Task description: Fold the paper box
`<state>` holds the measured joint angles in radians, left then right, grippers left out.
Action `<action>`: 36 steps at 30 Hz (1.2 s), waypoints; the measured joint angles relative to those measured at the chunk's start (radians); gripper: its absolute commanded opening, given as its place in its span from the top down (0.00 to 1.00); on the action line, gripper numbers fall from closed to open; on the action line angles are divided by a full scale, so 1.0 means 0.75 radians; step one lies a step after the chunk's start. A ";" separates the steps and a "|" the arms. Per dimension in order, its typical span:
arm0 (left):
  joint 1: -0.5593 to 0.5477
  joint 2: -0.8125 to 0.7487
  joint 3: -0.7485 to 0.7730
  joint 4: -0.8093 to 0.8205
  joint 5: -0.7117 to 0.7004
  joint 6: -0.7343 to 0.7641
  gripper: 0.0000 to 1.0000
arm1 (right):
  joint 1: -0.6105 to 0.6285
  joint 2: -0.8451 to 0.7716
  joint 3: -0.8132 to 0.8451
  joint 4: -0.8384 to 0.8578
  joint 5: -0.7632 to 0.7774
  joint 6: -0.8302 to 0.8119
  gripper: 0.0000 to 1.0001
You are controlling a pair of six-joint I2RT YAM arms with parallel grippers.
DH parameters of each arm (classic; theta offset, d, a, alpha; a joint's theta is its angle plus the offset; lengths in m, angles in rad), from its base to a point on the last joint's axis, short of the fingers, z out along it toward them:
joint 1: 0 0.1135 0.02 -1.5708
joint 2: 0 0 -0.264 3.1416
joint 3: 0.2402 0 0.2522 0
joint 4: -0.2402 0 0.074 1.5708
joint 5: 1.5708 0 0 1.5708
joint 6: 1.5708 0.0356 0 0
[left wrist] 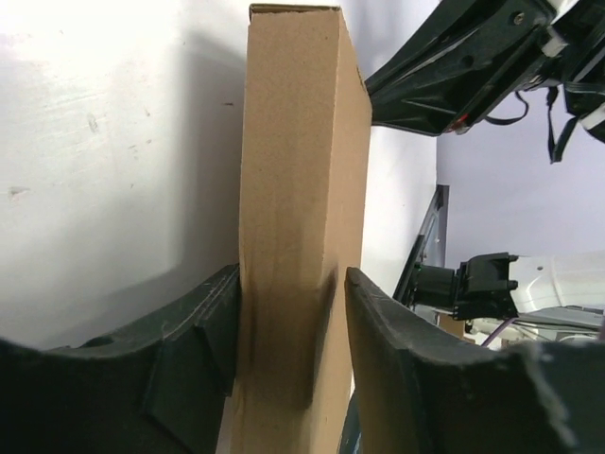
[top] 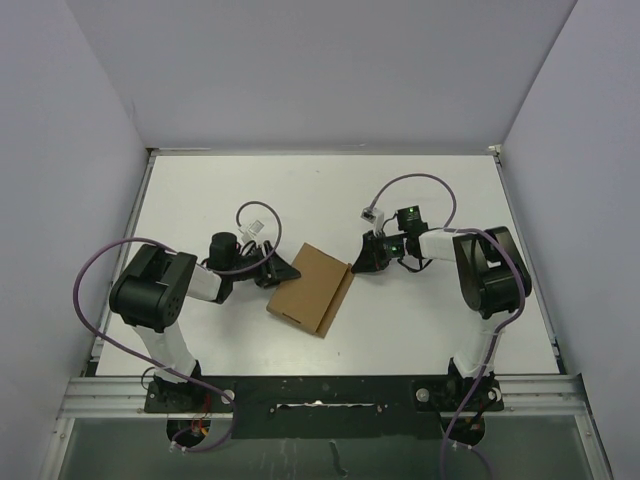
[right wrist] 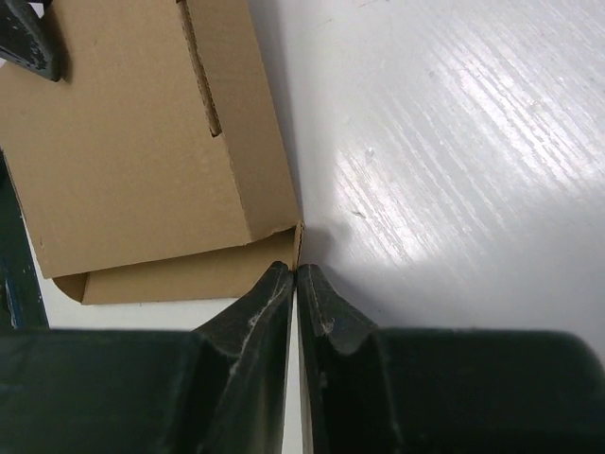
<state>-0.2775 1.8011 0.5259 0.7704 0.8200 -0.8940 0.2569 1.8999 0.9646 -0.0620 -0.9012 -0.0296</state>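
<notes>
A: Step in hand?
B: Squaring, likely. The paper box is straddled by the left fingers, grip unclear; its corner is found just ahead of the closed right fingers.
A: Next?
B: The side flap must be pressed home.

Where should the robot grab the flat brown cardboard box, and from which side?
By its thin left edge, coming in from the left. The flat brown cardboard box is slim enough to fit between two fingers, one on each broad face; the left gripper straddles that edge exactly so.
</notes>
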 measured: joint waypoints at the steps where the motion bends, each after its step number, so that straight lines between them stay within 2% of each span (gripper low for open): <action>1: 0.001 0.000 0.004 -0.023 -0.001 0.007 0.52 | 0.000 -0.004 0.000 -0.002 0.000 -0.001 0.91; 6: 0.001 0.000 0.030 -0.108 0.001 0.028 0.48 | 0.000 -0.039 0.000 -0.004 -0.001 -0.003 0.92; 15: 0.001 0.000 0.098 -0.146 0.039 0.016 0.48 | 0.013 -0.061 0.000 0.000 0.000 -0.030 0.93; 20: 0.001 0.000 0.098 -0.093 0.066 -0.032 0.62 | 0.034 -0.094 0.000 -0.004 0.009 -0.061 0.93; 23: 0.001 0.000 0.098 -0.043 0.077 -0.065 0.67 | 0.047 -0.128 0.000 -0.005 0.021 -0.075 0.93; 30: -0.001 0.000 0.097 0.061 0.091 -0.122 0.89 | 0.051 -0.160 0.000 0.005 0.052 -0.080 0.94; 36: 0.007 0.001 0.060 0.188 0.092 -0.189 0.94 | 0.050 -0.213 -0.063 0.101 0.061 -0.075 0.94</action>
<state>-0.2722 1.8015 0.5705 0.9115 0.8890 -1.0359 0.2947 1.7405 0.9176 0.0135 -0.8558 -0.0860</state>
